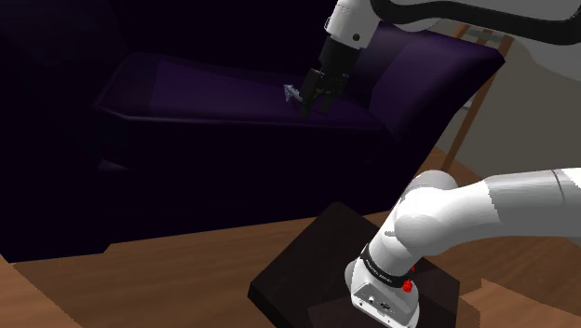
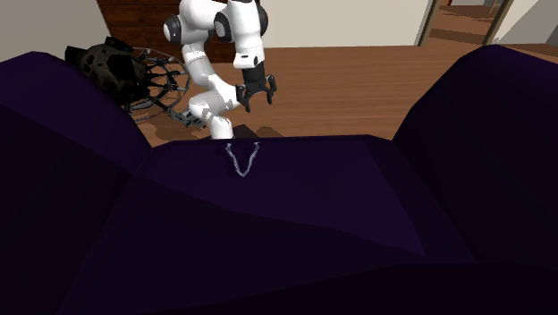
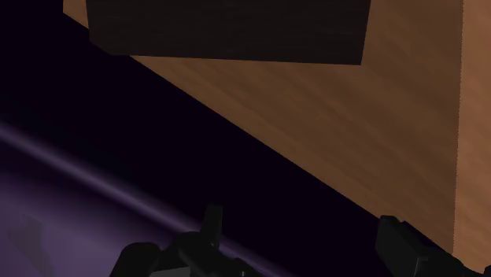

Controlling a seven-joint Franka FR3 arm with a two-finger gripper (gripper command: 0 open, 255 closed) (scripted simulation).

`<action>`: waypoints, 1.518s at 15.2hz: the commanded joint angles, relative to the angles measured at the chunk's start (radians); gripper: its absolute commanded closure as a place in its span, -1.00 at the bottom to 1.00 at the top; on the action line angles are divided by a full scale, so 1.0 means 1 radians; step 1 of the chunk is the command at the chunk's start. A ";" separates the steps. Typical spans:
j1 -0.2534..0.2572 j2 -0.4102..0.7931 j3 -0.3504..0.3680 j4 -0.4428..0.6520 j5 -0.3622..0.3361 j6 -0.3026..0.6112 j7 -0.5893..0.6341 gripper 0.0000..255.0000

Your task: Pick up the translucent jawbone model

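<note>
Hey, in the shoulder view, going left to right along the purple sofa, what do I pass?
jawbone model → open gripper, just beside it → sofa's raised end

jawbone model [image 1: 291, 92] | pale, translucent, V-shaped | lies on purple sofa seat [image 1: 205, 93], near front edge

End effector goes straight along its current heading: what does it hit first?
Likely the sofa seat near its front edge, not the jawbone. The end effector points down, open, with the jawbone off to one side. Depth is unclear, so it might pass just in front.
</note>
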 commanded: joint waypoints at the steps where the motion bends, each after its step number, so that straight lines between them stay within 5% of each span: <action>1: 0.000 0.000 0.000 0.000 0.000 0.000 0.000 -1.00; 11: -0.055 0.341 -0.189 0.257 -0.050 -0.004 -0.190 -1.00; 20: -0.090 0.679 -0.325 0.577 -0.011 -0.074 -0.356 -1.00; 23: -0.091 0.676 -0.324 0.534 -0.012 -0.034 -0.359 -1.00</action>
